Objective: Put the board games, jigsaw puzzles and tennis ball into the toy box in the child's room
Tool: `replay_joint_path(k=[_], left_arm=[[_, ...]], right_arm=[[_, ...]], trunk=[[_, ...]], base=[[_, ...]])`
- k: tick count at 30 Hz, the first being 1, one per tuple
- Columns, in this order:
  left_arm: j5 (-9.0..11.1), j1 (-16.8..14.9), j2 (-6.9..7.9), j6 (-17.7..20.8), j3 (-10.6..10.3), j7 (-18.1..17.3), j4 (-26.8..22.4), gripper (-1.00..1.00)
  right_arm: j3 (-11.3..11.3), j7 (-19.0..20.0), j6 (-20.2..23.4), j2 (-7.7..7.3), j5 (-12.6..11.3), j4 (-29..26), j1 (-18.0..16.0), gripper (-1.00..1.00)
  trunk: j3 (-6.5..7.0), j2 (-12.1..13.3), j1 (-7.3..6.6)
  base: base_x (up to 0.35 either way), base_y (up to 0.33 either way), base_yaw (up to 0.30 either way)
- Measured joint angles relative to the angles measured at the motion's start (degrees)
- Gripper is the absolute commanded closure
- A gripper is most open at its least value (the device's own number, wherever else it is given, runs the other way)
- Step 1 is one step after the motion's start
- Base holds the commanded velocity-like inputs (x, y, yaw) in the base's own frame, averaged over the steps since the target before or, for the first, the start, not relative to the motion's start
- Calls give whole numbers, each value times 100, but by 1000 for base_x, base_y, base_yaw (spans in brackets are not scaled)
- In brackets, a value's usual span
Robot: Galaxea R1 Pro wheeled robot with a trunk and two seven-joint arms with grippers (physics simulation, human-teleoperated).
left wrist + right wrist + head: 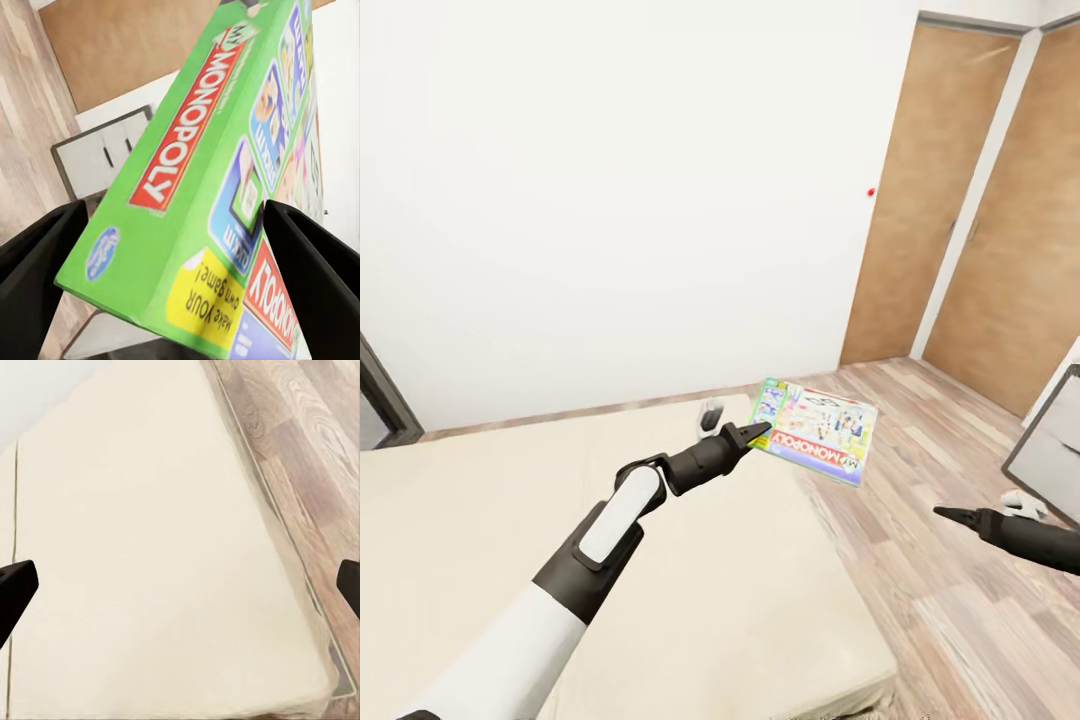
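The white-green Monopoly board game hangs tilted in the air just past the far corner of the bed. My left gripper is shut on its near edge. In the left wrist view the box sits between both fingers, green side and red logo facing the camera. My right gripper hovers low over the wood floor at the right, open and holding nothing. In the right wrist view its fingertips stand wide apart above the cream mattress.
Two wooden doors stand at the far right, with a small red wall button beside them. A white cabinet front with a dark frame sits at the right edge. Plank floor runs between the bed and the cabinet.
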Motion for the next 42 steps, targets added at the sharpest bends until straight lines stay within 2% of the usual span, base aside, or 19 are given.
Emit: replay_joint_path(k=[5,6,7,10,11,15,25,38,42], left_arm=[[6,-22,-28,4,2,27,-196,100],[18,-24,-59,2,2,43,-237,100],[2,-26,-72,1,2,52,-252,100],[8,-25,-106,-2,16,71,-288,100],[3,-24,-112,-2,15,75,-298,100],[2,-21,-125,-2,9,82,-325,100],[0,-14,-132,-3,4,87,-336,100],[-2,7,-134,-3,23,103,-318,100],[-1,13,-134,-4,33,104,-313,100]], right_arm=[[367,29,-15,499,27,14,-1,-100],[490,-13,-26,693,38,15,0,-100],[556,-52,-39,792,54,15,-2,-100],[798,-293,-65,1047,87,3,-1,-100],[834,-329,-71,1085,93,-1,0,-100],[923,-411,-81,1174,99,-10,1,-100],[1094,-464,-74,1235,102,-20,9,-100],[1112,-471,-15,1240,97,85,-10,-100],[1118,-468,-16,1293,96,130,-8,-100]], trunk=[[90,201,-110],[108,241,-132],[126,281,-154],[180,402,-220],[198,442,-242],[270,602,-330],[450,1004,-550],[684,1526,-835],[756,1687,-923]], base=[[0,0,-281],[0,0,-281],[0,0,-281],[0,0,-281],[0,0,-281],[0,0,-281],[0,0,-282],[0,0,-288],[0,0,-290]])
